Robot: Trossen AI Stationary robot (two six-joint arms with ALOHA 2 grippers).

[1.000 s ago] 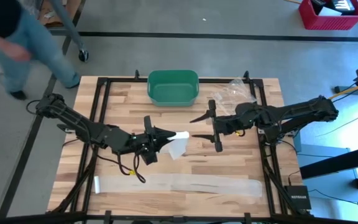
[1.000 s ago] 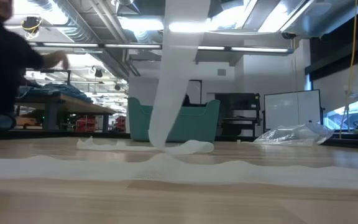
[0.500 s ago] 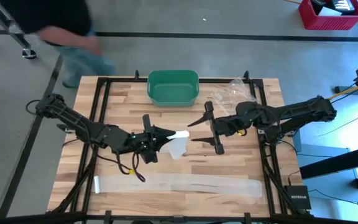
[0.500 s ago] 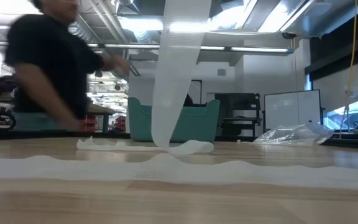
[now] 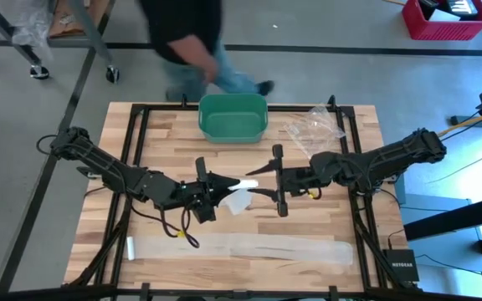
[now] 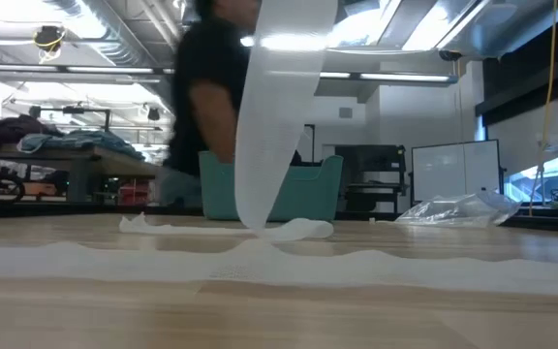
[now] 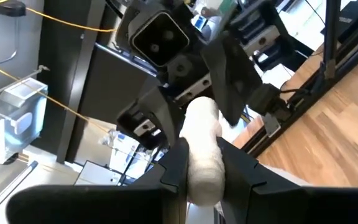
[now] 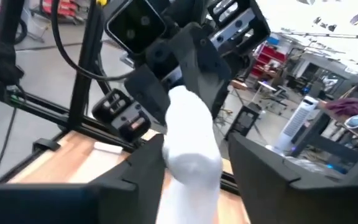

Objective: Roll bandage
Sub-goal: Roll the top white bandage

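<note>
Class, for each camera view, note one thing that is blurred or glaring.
High view: the person beyond the table is motion-smeared. Low view: ceiling lights glare behind the hanging bandage; the person is a dark blur. Left wrist view: the bandage roll is soft. Right wrist view: likewise soft.

We count two arms, so two grippers: the left gripper [image 5: 227, 181] and the right gripper [image 5: 260, 181], each with two dark fingers, four fingers in all. We see one bandage [image 5: 241, 248]; most of it lies as a single long strip along the near edge of the table [image 5: 341, 217], and one rolled end is raised between the grippers. We count one green bin [image 5: 233, 117] and one clear plastic bag [image 5: 316, 125] at the far side. We see one person [image 5: 191, 42] beyond the table, and one red crate [image 5: 442, 21] on the floor. One table carries it all.
</note>
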